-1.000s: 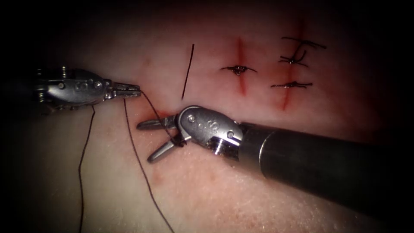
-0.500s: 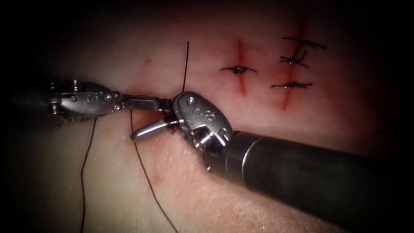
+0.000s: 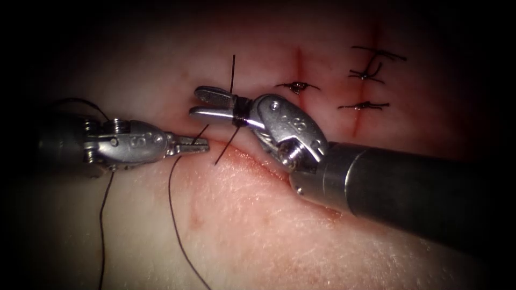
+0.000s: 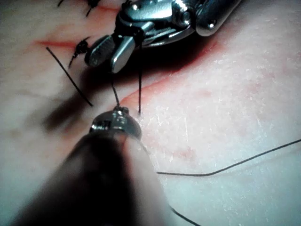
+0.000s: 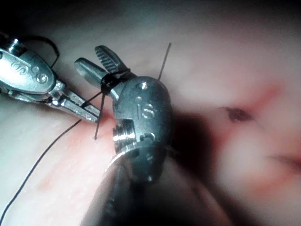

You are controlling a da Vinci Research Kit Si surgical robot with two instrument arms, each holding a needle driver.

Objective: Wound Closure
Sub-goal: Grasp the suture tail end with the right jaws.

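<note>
Right tool (image 3: 212,104) is sitting in the upper centre of the endoscope frame with its jaws parted and thread (image 3: 174,215) wound around them near the hinge, so it is carrying a loop rather than gripping anything; my read is that the open jaws are what is keeping the wrap from sliding off. Left tool (image 3: 196,144) is reaching in level from the left of the frame, jaws clenched on the thread at their tips, just below the right tool's jaws and close to them, likely to keep that strand taut. A short free end of thread is poking up above the right tool and another is dropping to the tissue (image 3: 279,225) at the cut (image 3: 252,164), which is running diagonally under the right tool's wrist. Right shaft is slanting in from the lower right, wrist bent toward the left. Needle: can't make it out in these views. Finished stitches (image 3: 295,86) are lying in the upper right.
</note>
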